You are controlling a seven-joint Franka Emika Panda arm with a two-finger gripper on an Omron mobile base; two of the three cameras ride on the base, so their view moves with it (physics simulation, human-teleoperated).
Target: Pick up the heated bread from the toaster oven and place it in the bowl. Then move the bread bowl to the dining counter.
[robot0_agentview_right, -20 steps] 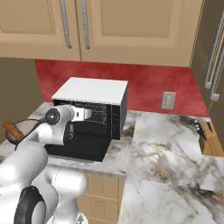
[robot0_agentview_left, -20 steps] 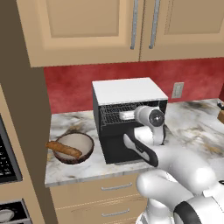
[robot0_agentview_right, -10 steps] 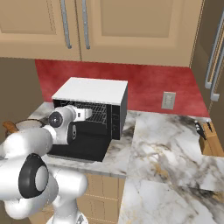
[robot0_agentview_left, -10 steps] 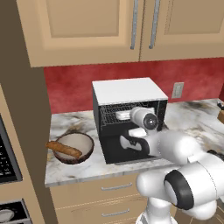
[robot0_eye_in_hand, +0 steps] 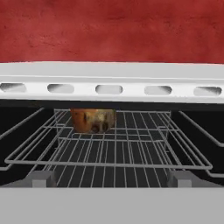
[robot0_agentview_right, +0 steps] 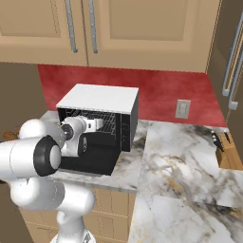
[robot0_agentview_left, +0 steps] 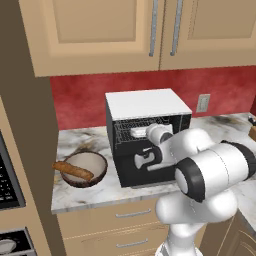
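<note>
The white arm's pincer point(robot0_agentview_left: 134, 132) stands at the mouth of the boxy black toaster oven point(robot0_agentview_left: 165, 107) with the flat white top, its jaws spread wide and holding nothing. Seen from the hand, one small roundish golden-brown bread point(robot0_eye_in_hand: 92, 120) sits toward the back of the upper wire rack point(robot0_eye_in_hand: 109, 151), left of centre; a second rack level lies below it. The black drop-down door point(robot0_agentview_right: 90, 163) hangs open in front of the oven. The arm reaches in from the front: its forearm is level and its wrist points straight into the opening, while the bulky white elbow and dark joint fill the foreground of both base views. There is one round shallow bowl point(robot0_agentview_left: 97, 161), dark brown outside and pale grey-beige inside, on the counter point(robot0_agentview_left: 77, 196) left of the oven and well apart from the bread; one long thin brown baguette stick point(robot0_agentview_left: 73, 170) lies across its near rim. The counter is white-grey marbled stone with brownish veins, over tan drawers with silver bar handles point(robot0_agentview_left: 129, 213). Behind it runs a red wall point(robot0_agentview_right: 166, 92) bearing one pale outlet plate point(robot0_agentview_right: 182, 109), with tan upper cabinets point(robot0_agentview_right: 142, 28) above. A wooden knife block point(robot0_agentview_right: 228, 152) stands at the right edge of the counter.
</note>
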